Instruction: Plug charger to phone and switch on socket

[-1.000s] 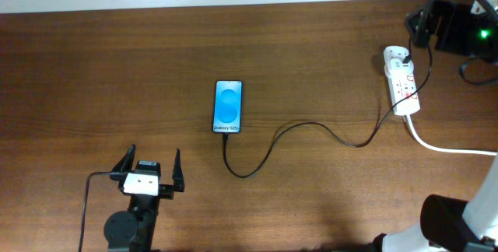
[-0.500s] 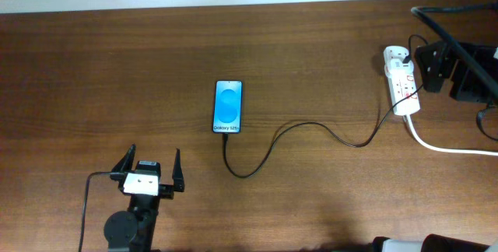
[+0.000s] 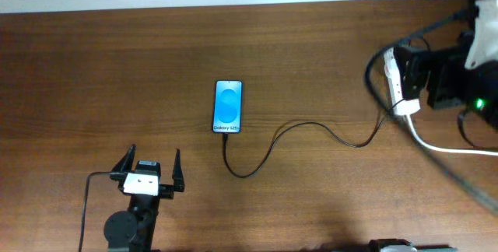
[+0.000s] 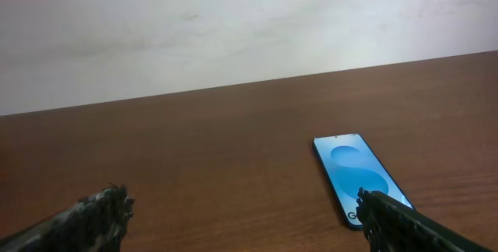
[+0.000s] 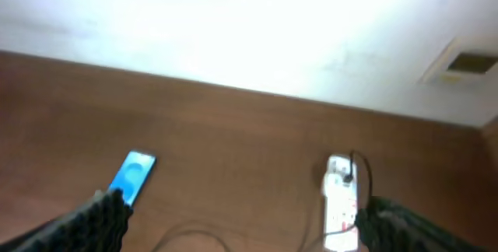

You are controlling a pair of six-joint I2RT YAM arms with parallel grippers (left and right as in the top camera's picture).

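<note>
The phone [image 3: 228, 106] lies flat mid-table with its blue screen lit; it also shows in the left wrist view [image 4: 359, 176] and the right wrist view [image 5: 132, 176]. The thin black charger cable [image 3: 311, 126] runs from the phone's near edge in a loop to the white socket strip [image 3: 394, 81]; its plug touches the phone, but I cannot tell how deep it sits. My left gripper [image 3: 154, 152] is open and empty, near and left of the phone. My right gripper [image 5: 245, 201] is open and empty, with the socket [image 5: 340, 201] ahead of its right finger.
The right arm's black body [image 3: 440, 77] hangs over the right side of the strip and hides part of it. A thick white cord [image 3: 451, 149] leaves the strip toward the right edge. A pale wall borders the table's far side.
The right arm has swung from the far right corner down and left, and now covers part of the strip. The left arm, phone and cable have not moved.
</note>
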